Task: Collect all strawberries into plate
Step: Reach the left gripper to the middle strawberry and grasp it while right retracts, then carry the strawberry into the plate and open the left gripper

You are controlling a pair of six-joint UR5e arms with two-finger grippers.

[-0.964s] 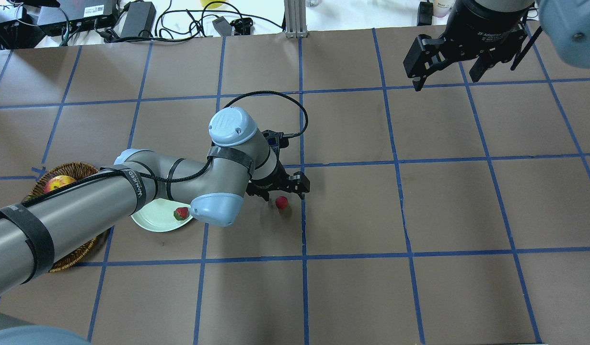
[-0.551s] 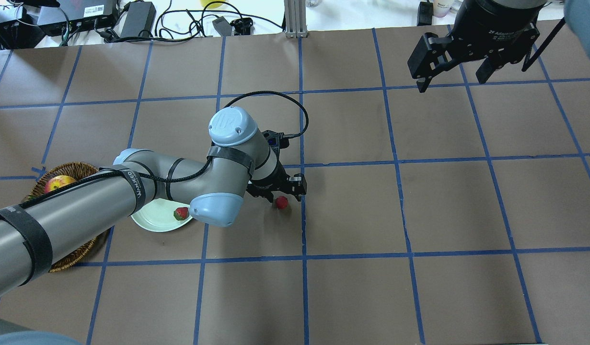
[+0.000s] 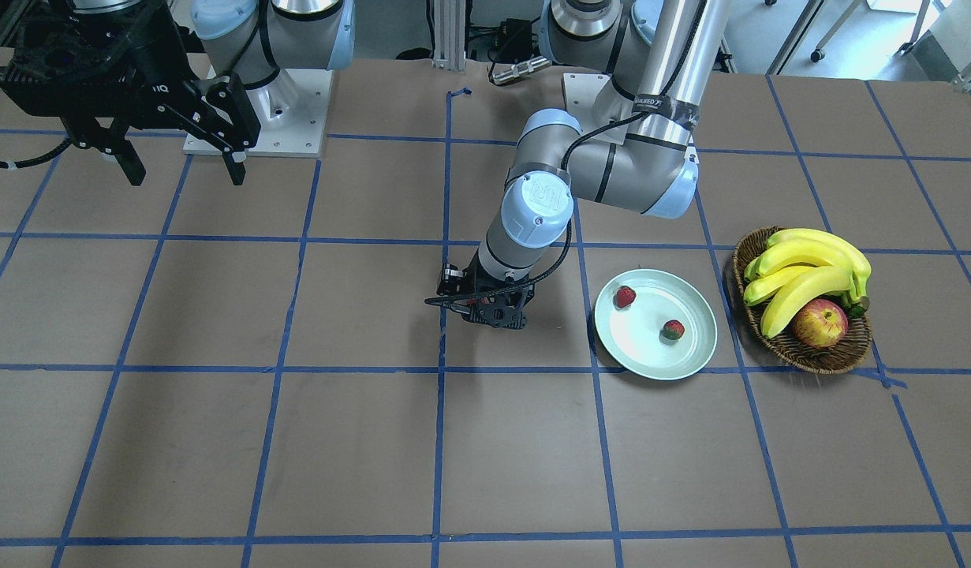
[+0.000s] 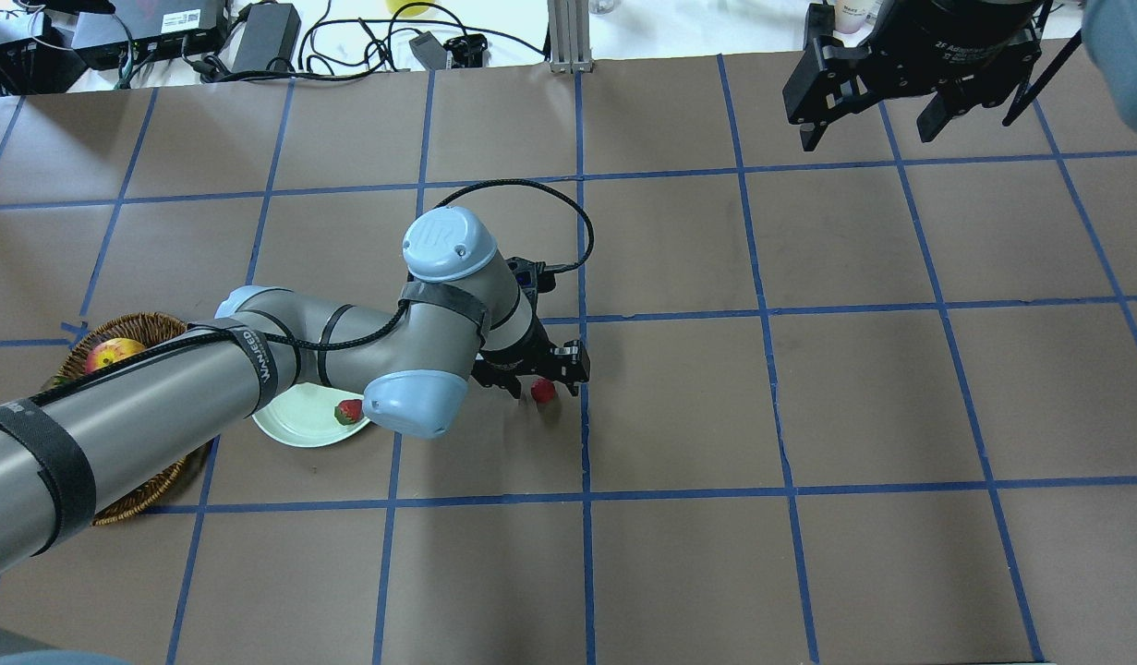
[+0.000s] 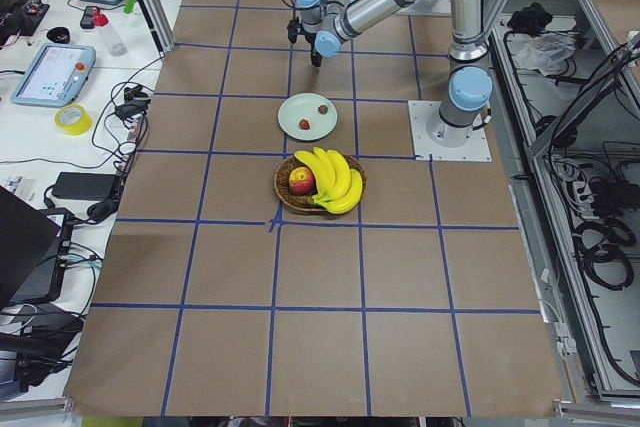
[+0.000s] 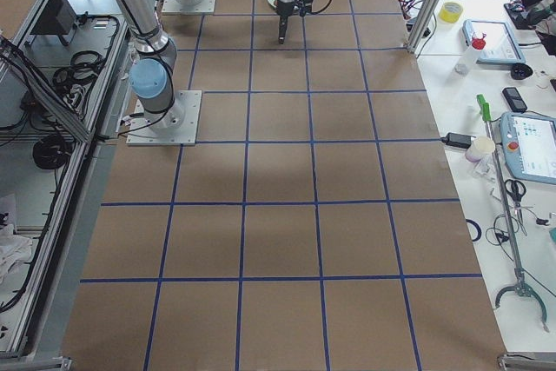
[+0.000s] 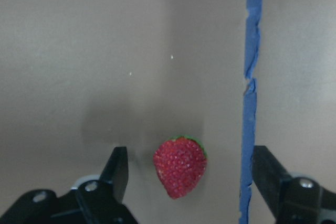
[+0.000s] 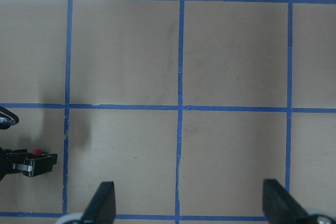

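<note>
One wicker basket (image 4: 158,325) sat farthest left in the overhead view, largely under the left arm (image 4: 162,406). It held a bunch of bananas (image 3: 804,268) with an apple (image 3: 819,323) lying against them.

Plate (image 3: 651,356): just right of the basket, near it but not touching, flat on the brown-papered bench (image 4: 808,416). Two strawberries lay on it, apart from each other. One (image 3: 625,297) was close to the rim on the side away from the basket, the other (image 3: 674,330) nearer the middle. The overhead view showed only one of the pair; the arm's elbow covered the rest of the plate.

Next right: left gripper (image 4: 538,388), pointed down and low over the bench, close to a blue tape line (image 7: 251,77). Its fingers (image 7: 118,166) stood parted, with the third strawberry (image 7: 180,167) lying on the bench between them. The wrist view showed bare paper on both sides of the berry, so neither finger touched it. Its green top pointed away from the camera. The tape line ran between the berry and one finger.

Far right: right gripper (image 4: 868,134), held high above the bench, well apart from the fruit. Its fingers (image 8: 105,198) were spread wide with nothing between them; its wrist view showed taped squares below and the left gripper at the left edge.
</note>
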